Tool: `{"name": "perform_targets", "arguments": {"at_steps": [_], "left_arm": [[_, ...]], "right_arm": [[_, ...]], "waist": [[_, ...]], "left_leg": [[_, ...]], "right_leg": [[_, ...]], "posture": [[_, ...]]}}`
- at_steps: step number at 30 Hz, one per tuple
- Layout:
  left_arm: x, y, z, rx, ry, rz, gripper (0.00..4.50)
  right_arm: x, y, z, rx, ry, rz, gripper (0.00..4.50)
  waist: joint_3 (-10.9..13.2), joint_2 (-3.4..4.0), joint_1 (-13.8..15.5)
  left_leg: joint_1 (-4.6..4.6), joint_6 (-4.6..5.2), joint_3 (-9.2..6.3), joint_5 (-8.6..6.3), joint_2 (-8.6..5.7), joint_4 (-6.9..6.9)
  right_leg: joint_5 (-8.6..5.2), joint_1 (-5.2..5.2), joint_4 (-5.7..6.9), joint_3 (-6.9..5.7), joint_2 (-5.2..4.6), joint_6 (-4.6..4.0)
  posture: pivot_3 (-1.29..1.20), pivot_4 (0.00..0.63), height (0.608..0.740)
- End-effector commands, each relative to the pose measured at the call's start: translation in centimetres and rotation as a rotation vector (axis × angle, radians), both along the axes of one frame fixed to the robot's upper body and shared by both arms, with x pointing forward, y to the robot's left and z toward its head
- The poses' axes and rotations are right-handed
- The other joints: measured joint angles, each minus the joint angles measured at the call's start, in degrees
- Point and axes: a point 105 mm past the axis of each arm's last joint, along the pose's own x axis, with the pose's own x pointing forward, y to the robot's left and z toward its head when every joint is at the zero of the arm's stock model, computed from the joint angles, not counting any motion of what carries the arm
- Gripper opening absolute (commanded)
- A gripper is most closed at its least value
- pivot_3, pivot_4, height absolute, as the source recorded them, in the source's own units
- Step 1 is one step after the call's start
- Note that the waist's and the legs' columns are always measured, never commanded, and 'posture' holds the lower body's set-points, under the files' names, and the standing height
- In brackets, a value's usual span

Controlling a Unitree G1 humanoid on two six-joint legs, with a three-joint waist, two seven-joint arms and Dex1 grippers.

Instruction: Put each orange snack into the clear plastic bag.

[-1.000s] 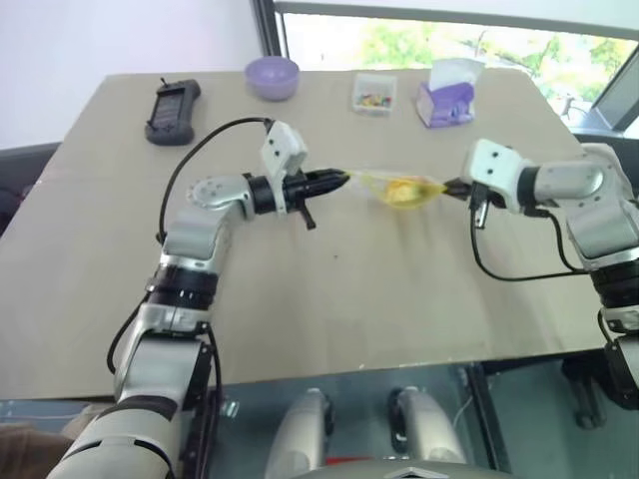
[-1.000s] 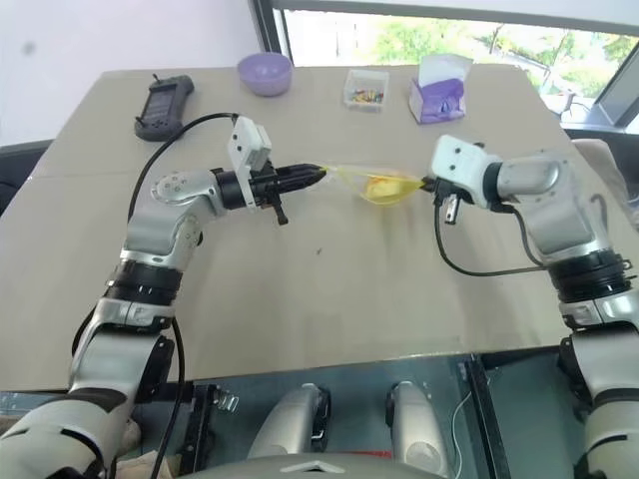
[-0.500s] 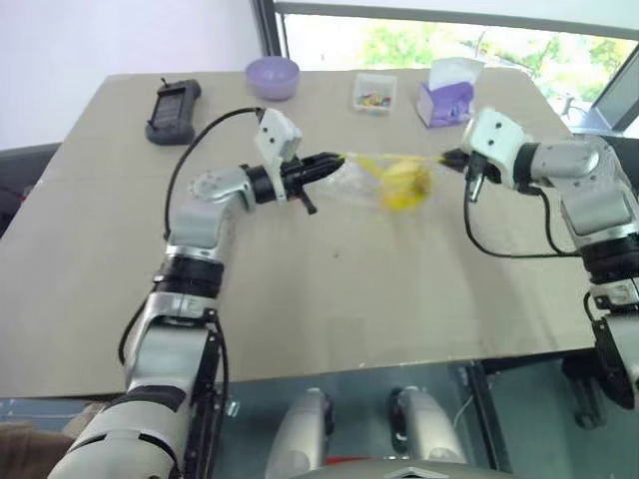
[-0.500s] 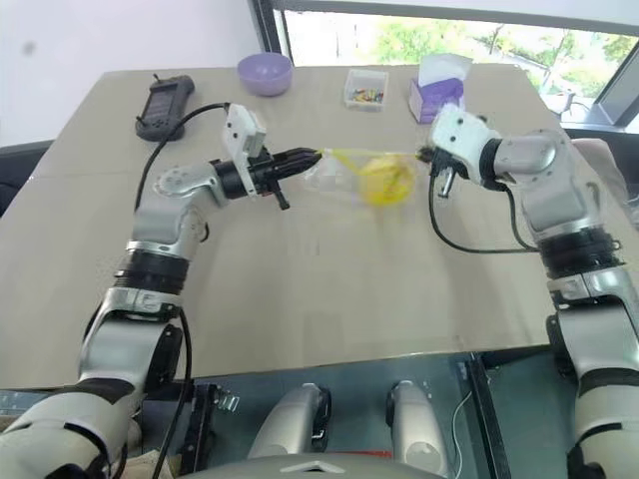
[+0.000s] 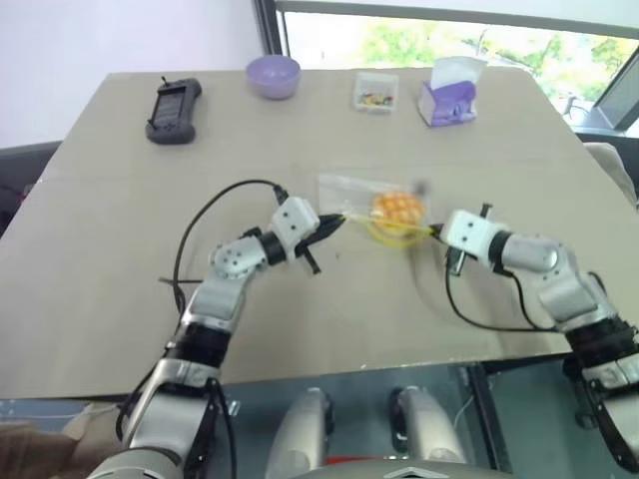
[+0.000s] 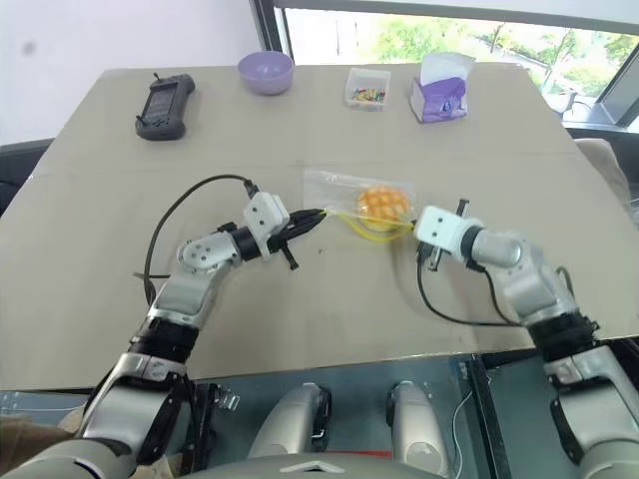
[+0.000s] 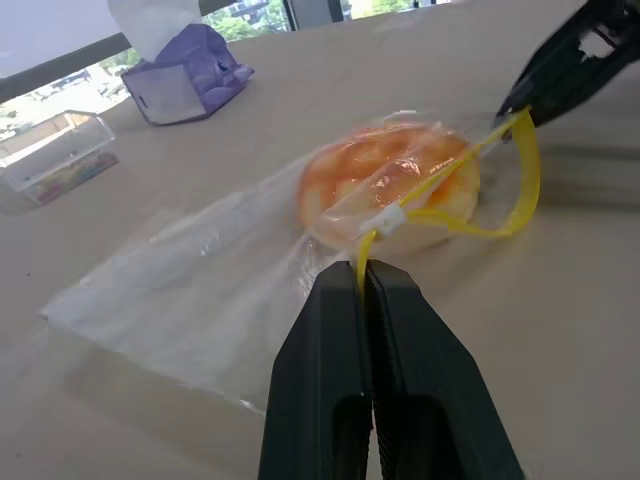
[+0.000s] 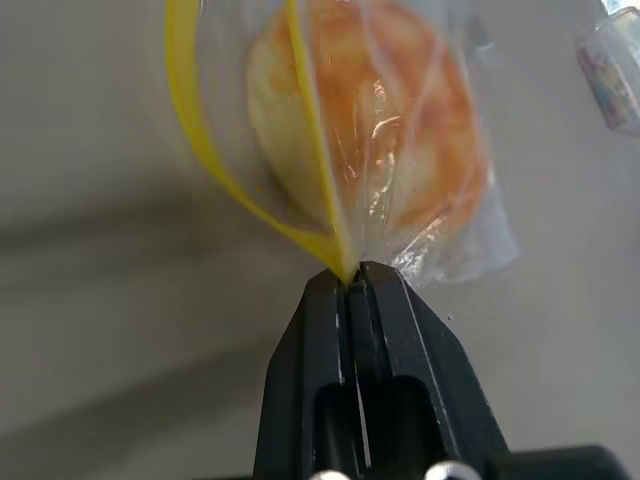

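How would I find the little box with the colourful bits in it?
Look along the far edge of the tan table, by the window. The small clear box sits between the purple bowl and the purple tissue pack; it alone is see-through, with bright bits inside.

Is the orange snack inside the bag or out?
Inside: the orange snack sits under the clear plastic bag's film, behind its yellow strip.

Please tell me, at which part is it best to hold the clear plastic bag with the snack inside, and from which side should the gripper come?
Probably the yellow seal strip of the clear plastic bag: it is a firm band, looped open, unlike the crinkly film. Come in low and level from either end of the mouth, as the left gripper and right gripper do now. The orange snack weighs down the middle.
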Motion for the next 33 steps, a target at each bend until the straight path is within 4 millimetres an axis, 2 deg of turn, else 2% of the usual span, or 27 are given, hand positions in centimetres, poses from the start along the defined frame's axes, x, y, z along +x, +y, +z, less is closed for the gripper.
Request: {"name": "perform_targets", "arguments": {"at_steps": [1,3,6,9,12,15,20,33], "left_arm": [[-0.3,0.3,1.6,0.005,-0.067,0.016,0.00],[-0.1,0.5,1.5,0.016,-0.067,0.041,0.00],[0.1,0.5,1.7,0.026,-0.067,0.050,0.00],[0.0,0.3,1.9,0.028,-0.063,0.035,0.00],[-0.1,-0.1,2.1,0.028,-0.058,0.014,0.00],[-0.3,-0.3,2.2,0.027,-0.055,-0.001,0.00],[-0.8,-0.2,2.4,0.035,-0.059,-0.006,0.00],[-1.6,-0.3,2.3,0.046,-0.064,-0.011,0.00]], "right_arm": [[-0.8,-0.5,2.7,0.090,-0.063,-0.034,1.60],[-2.1,-1.1,3.0,0.092,-0.030,-0.013,1.60],[-3.6,-0.5,5.3,0.172,-0.035,0.035,1.60],[-4.2,2.2,7.6,0.234,-0.094,0.110,1.60],[-4.0,6.1,8.6,0.247,-0.143,0.192,1.60],[-3.4,9.0,8.4,0.212,-0.182,0.248,1.60],[-2.9,11.5,8.0,0.149,-0.213,0.321,1.60],[-1.7,12.6,7.0,0.045,-0.273,0.375,1.60]], "waist": [[0.0,0.02,0.0],[0.0,0.03,0.0],[0.0,0.02,0.0],[0.0,0.01,-0.3],[0.0,0.01,-0.4],[0.0,0.01,0.0],[0.0,0.01,0.4],[0.0,0.02,-0.1]], "left_leg": [[0.10,0.00,-0.02,0.00,0.02,0.00],[0.18,0.00,-0.07,0.00,0.06,0.02],[0.11,0.00,-0.07,0.00,0.06,0.14],[0.08,0.00,-0.06,0.00,0.08,0.27],[0.10,0.00,-0.06,-0.01,0.14,0.28],[0.06,0.00,-0.11,0.00,0.15,0.28],[-0.08,0.00,-0.12,-0.01,0.03,0.44],[-0.04,0.01,-0.16,-0.01,0.08,0.43]], "right_leg": [[0.00,0.10,0.01,0.00,0.02,0.00],[0.00,0.18,0.02,-0.03,0.07,0.00],[0.00,0.18,0.02,-0.03,0.06,0.00],[0.00,0.19,0.02,-0.02,0.07,0.00],[0.00,0.18,0.04,-0.02,0.15,0.00],[0.00,0.17,0.05,-0.09,0.16,-0.01],[0.00,0.18,0.00,-0.10,0.04,0.00],[0.00,0.18,0.04,-0.13,0.09,-0.01]], "posture": [[0.00,0.150,0.740],[0.00,0.150,0.740],[0.00,0.150,0.740],[0.00,0.150,0.740],[0.00,0.150,0.740],[0.00,0.150,0.740],[0.00,0.150,0.740],[0.00,0.150,0.740]]}}
